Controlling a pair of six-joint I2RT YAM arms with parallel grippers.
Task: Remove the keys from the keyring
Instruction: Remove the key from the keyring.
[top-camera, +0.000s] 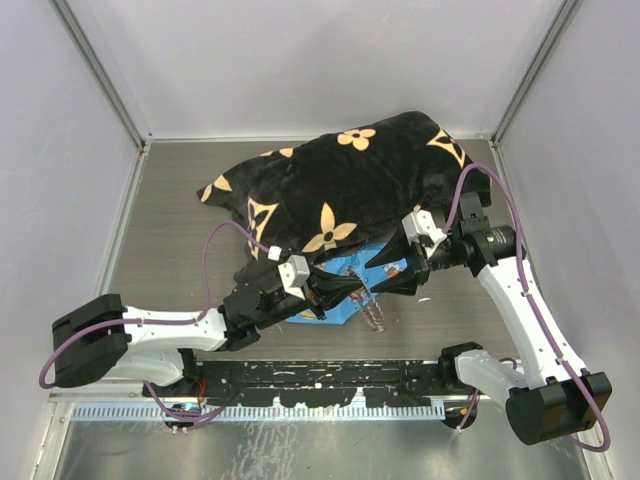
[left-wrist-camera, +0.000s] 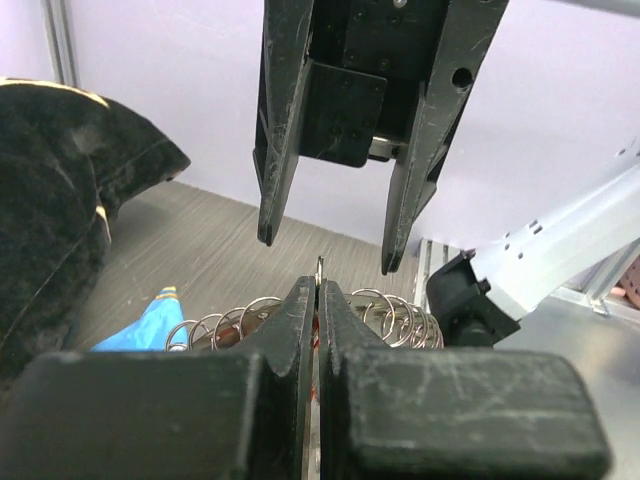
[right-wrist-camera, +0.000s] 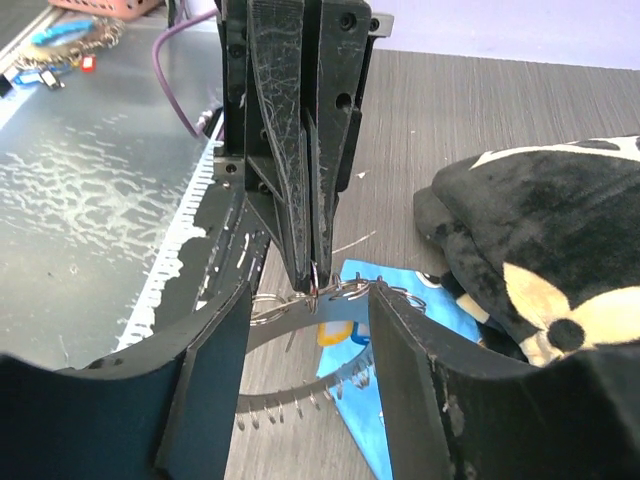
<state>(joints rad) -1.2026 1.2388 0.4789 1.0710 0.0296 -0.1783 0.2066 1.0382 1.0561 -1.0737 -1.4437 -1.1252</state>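
The keyring (right-wrist-camera: 345, 292) is a chain-like string of small silvery wire loops, hanging high above the blue cloth (right-wrist-camera: 400, 400). My left gripper (left-wrist-camera: 318, 300) is shut on one loop of it, with the keyring (left-wrist-camera: 400, 315) fanning out to both sides of the jaws. A sliver of red shows between those jaws; I cannot tell whether it is one of the keys, and no key shows plainly. My right gripper (right-wrist-camera: 305, 310) is open and faces the left gripper (right-wrist-camera: 312, 270) tip to tip. Its fingers straddle the keyring, which reaches its right finger. From above, both grippers (top-camera: 350, 290) (top-camera: 378, 282) meet over the cloth.
A big black plush cushion (top-camera: 350, 190) with tan flower prints lies right behind the grippers and overlaps the blue cloth (top-camera: 340, 308). White walls close in the table on three sides. A black rail (top-camera: 320, 375) runs along the near edge.
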